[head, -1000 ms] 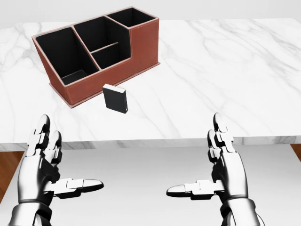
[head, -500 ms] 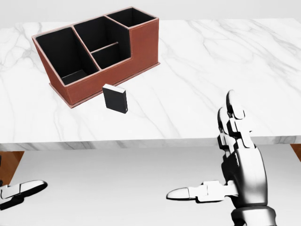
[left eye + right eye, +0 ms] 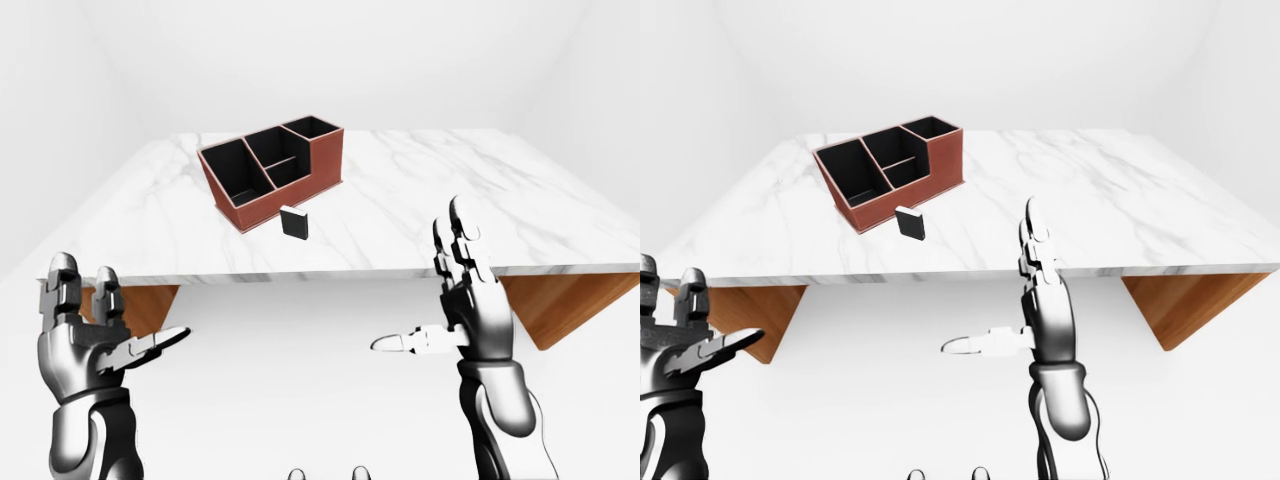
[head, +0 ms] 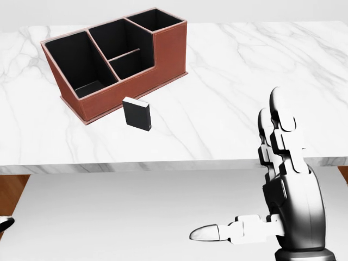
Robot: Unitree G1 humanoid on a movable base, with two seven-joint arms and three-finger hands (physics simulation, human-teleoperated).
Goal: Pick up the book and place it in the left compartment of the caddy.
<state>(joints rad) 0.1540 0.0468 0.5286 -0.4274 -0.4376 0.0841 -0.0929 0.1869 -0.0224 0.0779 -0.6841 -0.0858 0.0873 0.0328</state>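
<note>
Risen since a moment ago, the right hand (image 4: 277,185) hangs with fingers spread, empty, well right of the book (image 4: 136,113) standing just beside the caddy (image 4: 117,60).

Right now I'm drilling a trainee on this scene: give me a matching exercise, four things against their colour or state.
Things:
1. book
2. caddy
3. table
4. right hand

Descriptions:
A. white marble
B. open, fingers up, holding nothing
C. black, standing upright
D. reddish-brown, with dark compartments

Pairs: 1-C, 2-D, 3-A, 4-B
</note>
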